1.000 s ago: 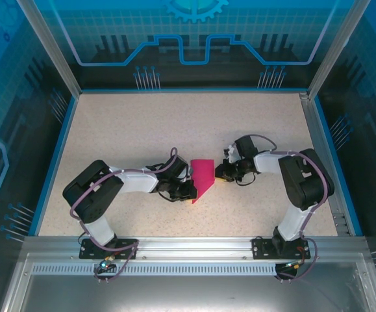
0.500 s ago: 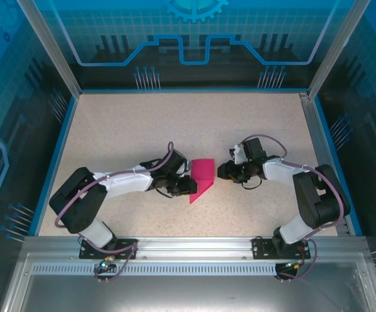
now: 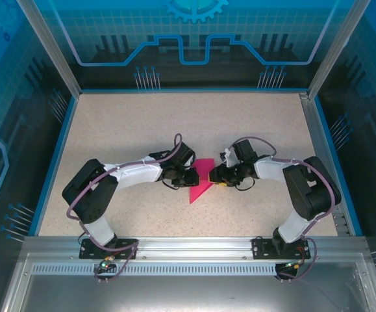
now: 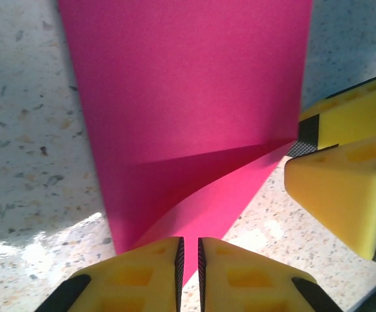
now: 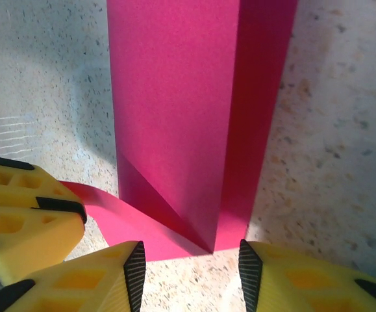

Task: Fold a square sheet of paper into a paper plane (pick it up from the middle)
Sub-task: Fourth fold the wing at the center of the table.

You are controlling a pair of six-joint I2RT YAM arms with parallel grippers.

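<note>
Left end effector (image 4: 189, 253): clenched on square sheet of paper (image 4: 188, 97). Right end effector (image 5: 191, 263): released, astride its folded corner.

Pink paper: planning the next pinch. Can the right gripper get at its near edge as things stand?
Probably yes: the right gripper stands open at the edge of the pink paper, with nothing between them.
</note>
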